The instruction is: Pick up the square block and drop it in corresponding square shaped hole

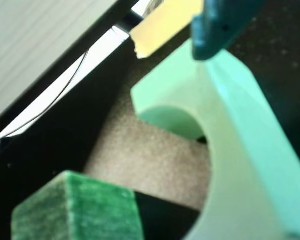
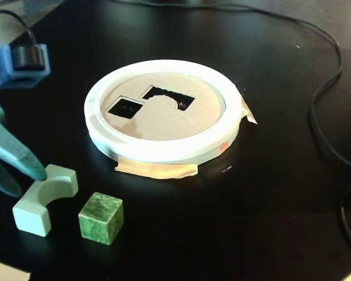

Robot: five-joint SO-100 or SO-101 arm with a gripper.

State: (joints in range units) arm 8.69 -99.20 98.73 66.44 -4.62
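Fixed view shows us in the approach step: our jaws [image 2: 24, 180], spread and holding nothing, touch the pale arch block [image 2: 44, 199], so next we must close them on it.

The cube [image 2: 101, 218] beside the arch block [image 2: 42, 202] looks like mottled, polished green stone; the arch is smooth, matt, pale green. The table [image 2: 269, 193] is glossy black.
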